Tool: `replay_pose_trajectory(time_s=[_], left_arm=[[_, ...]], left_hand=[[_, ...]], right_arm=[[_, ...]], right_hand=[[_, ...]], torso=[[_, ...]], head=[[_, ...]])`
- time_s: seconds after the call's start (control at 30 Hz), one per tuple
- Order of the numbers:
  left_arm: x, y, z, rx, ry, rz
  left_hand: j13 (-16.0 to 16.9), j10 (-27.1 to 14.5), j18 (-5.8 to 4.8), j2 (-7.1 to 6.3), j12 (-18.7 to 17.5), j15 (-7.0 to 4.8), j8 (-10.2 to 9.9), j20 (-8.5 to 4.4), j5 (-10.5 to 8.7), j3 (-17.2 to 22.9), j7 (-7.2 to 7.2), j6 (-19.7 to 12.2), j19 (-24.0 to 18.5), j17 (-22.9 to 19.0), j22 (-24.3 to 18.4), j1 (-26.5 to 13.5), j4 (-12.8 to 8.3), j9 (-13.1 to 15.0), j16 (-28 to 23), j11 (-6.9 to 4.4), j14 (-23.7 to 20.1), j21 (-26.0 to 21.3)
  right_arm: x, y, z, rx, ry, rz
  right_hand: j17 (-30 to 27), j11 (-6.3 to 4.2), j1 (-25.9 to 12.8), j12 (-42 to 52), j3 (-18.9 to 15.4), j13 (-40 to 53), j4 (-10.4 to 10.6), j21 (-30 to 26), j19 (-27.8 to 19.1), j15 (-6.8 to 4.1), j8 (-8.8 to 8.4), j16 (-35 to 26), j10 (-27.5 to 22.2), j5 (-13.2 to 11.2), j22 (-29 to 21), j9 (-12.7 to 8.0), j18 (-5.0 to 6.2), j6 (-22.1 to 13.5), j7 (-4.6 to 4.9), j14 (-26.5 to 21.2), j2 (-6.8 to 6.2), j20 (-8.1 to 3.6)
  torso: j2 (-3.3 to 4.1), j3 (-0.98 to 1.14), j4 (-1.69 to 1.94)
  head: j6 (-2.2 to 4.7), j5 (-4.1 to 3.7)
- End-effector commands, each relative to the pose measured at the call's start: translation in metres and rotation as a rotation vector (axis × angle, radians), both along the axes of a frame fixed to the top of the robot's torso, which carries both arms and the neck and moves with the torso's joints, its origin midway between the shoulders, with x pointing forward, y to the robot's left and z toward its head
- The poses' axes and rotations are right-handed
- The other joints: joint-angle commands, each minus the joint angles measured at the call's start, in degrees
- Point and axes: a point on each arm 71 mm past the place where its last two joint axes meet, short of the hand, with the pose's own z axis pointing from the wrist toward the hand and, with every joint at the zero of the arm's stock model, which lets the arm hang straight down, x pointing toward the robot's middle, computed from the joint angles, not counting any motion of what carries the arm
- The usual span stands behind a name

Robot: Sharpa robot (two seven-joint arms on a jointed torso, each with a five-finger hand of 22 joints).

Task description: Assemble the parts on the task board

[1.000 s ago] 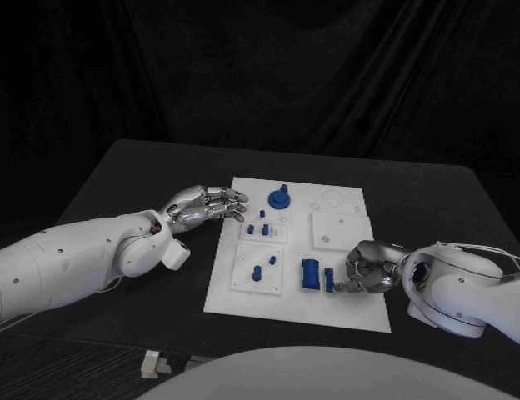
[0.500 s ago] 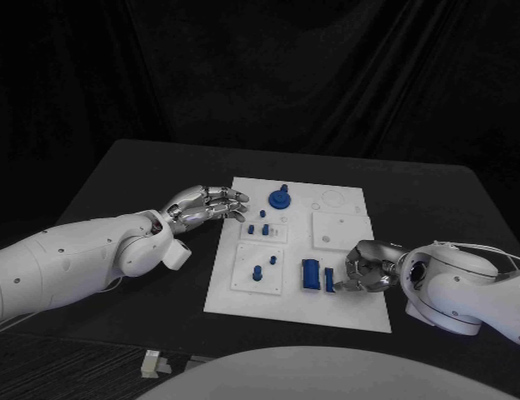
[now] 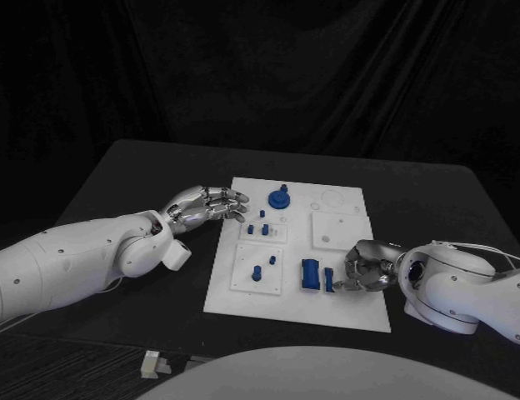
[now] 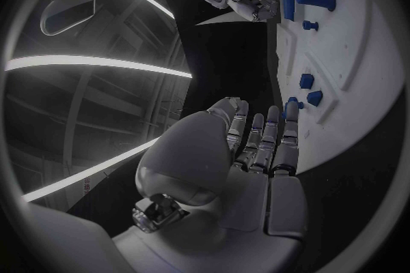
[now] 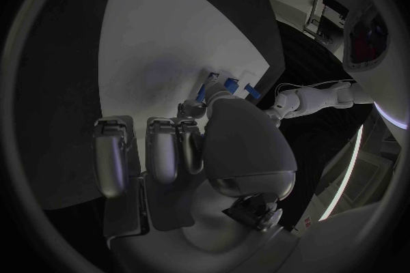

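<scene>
The white task board [image 3: 347, 310] lies mid-table. On it are a round blue part with a peg [image 3: 281, 198], small blue pegs [image 3: 260, 225], a single peg [image 3: 257, 272], a blue block [image 3: 311, 275] and a slim blue part [image 3: 330, 280]. My right hand [image 3: 366, 267] hovers over the board's right side, fingers curled, fingertips near the slim blue part [image 4: 289, 3]. My left hand [image 3: 202, 204] hovers at the board's left edge near the small pegs, fingers stretched out and holding nothing [image 4: 248, 150]. The right wrist view has my right hand [image 5: 197, 143] over the board [image 5: 162, 61].
One raised white square plate [image 3: 339, 228] and ring-shaped recesses [image 3: 331, 198] occupy the board's right half. Black table [image 3: 140, 183] surrounds the board. A small white object [image 3: 152, 363] lies near the table's front edge.
My right hand has stayed near the slim blue part. The left hand and the other parts have not moved.
</scene>
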Motion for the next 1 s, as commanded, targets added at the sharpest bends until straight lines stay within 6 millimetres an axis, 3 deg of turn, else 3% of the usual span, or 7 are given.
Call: replay_pose_trajectory(time_s=[0.03, 0.23, 0.47, 0.6, 0.7, 0.8, 1.0], left_arm=[[-0.001, -0.001, 0.001, -0.020, -0.007, -0.004], [-0.002, 0.003, 0.002, -0.019, -0.015, 0.007], [-0.003, 0.011, 0.005, -0.008, -0.055, 0.060], [-0.003, 0.014, 0.010, -0.011, -0.088, 0.087], [-0.003, 0.014, 0.016, -0.029, -0.119, 0.090], [-0.002, 0.014, 0.024, -0.055, -0.156, 0.092], [-0.001, 0.011, 0.034, -0.095, -0.215, 0.092]], left_hand=[[-0.08, -0.01, -0.08, -0.01, -0.20, 0.45, -0.15, 0.14, 0.26, 0.38, 0.31, -0.08, -0.16, 0.10, 0.09, -0.49, -0.01, -0.08, -0.12, 0.45, -0.06, 0.16], [-0.07, 0.19, -0.10, -0.07, -0.12, 0.44, -0.04, 0.11, 0.32, 0.66, 0.26, 0.13, -0.13, 0.12, 0.18, -0.58, -0.13, -0.06, -0.05, 0.50, 0.01, 0.20], [-0.10, 1.91, -0.25, -0.93, 0.32, 0.83, 0.41, 0.32, 0.66, 1.70, 0.35, 1.32, 0.62, 0.35, 0.84, -1.51, -0.44, -0.04, 0.70, 0.82, 1.11, 0.75], [-0.34, 3.22, -0.66, -1.67, 0.31, 1.46, 0.50, 0.57, 0.29, 2.20, 0.42, 2.31, 1.30, -0.36, 1.32, -2.82, 0.45, -0.15, 1.49, 1.30, 1.58, 1.15], [-0.57, 4.06, -0.57, -2.88, 0.27, 0.94, 0.00, 0.11, -6.84, -4.94, -0.47, 3.17, 0.38, -2.24, 0.44, -11.65, 14.36, -0.68, 1.73, 1.19, 0.95, -0.16], [-2.21, 3.09, -0.29, -0.58, -2.07, -0.01, 0.14, -1.11, -18.21, -11.68, 0.35, 3.51, -2.33, -5.26, -1.06, -17.84, 14.28, -1.07, -1.63, 0.00, -2.37, -0.55], [-9.23, 1.11, -0.42, 1.55, -10.52, -2.87, -4.59, -3.31, -19.57, -18.47, 1.12, 2.57, -13.57, -16.64, -7.94, -15.62, 14.11, -2.94, -18.14, -2.88, -11.47, -0.62]], right_arm=[[0.001, -0.006, 0.000, 0.002, -0.029, -0.033], [0.005, -0.017, 0.005, 0.038, -0.099, -0.076], [0.010, -0.030, 0.025, 0.202, -0.341, -0.118], [0.010, -0.035, 0.041, 0.321, -0.498, -0.126], [0.015, -0.039, 0.052, 0.402, -0.583, -0.156], [0.021, -0.044, 0.061, 0.518, -0.632, -0.209], [0.033, -0.058, 0.066, 0.689, -0.638, -0.363]], right_hand=[[15.10, -0.54, -0.51, 0.15, -0.47, 15.09, 0.38, 0.19, 6.05, -0.53, -0.79, 0.33, 5.97, -0.15, 15.09, -0.31, -0.44, -0.64, 0.00, 6.05, 0.57, -0.48], [15.10, -0.58, -3.10, 0.15, -1.45, 15.09, 1.84, 0.19, 6.05, -0.56, -2.22, 0.33, 5.97, -0.06, 15.09, -0.97, -0.44, -1.63, -0.05, 6.05, 1.73, -0.51], [15.10, -1.01, -16.19, 0.15, -4.02, 15.09, 1.65, 0.19, 6.05, -0.92, -2.76, 0.33, 5.97, 8.63, 15.09, -0.67, -0.44, 2.40, -0.73, 6.05, 9.72, -0.70], [15.10, -1.49, -19.14, 0.15, -9.21, 15.09, 1.97, -3.40, 4.38, -1.36, -10.32, 0.33, 5.97, 9.43, 13.64, -5.31, 0.56, -2.62, -1.00, 6.05, 12.05, -1.19], [12.00, -1.45, -19.07, 0.15, -13.31, 15.09, 1.85, -12.16, 1.09, -1.50, -16.65, -2.28, 5.97, 7.73, 9.84, -10.16, 2.59, -3.80, -1.06, 5.04, 14.57, -1.43], [-9.17, -1.25, -20.19, -12.66, -18.89, 4.59, 2.06, -36.54, -4.91, -0.97, -23.69, -23.93, -0.57, 4.94, -2.81, -17.91, 6.61, 1.72, -0.56, -0.30, 17.91, -0.63], [-41.22, 1.90, -20.91, -57.27, -23.73, -30.10, 1.93, -73.04, -8.87, 2.18, -34.59, -62.06, -12.84, 2.61, -28.42, -29.24, 10.09, 4.69, 2.10, -6.04, 19.86, 1.91]], torso=[[-0.15, 0.01, -0.05], [-0.56, 0.05, -0.09], [-2.47, 0.22, -0.26], [-4.08, 0.47, -0.48], [-5.11, 0.55, -0.67], [-6.15, 0.59, -1.14], [-7.44, 0.88, -1.94]], head=[[0.00, -0.04], [0.00, 0.03], [0.00, -0.11], [0.00, -0.57], [0.00, -0.61], [0.00, -0.29], [0.00, 0.15]])
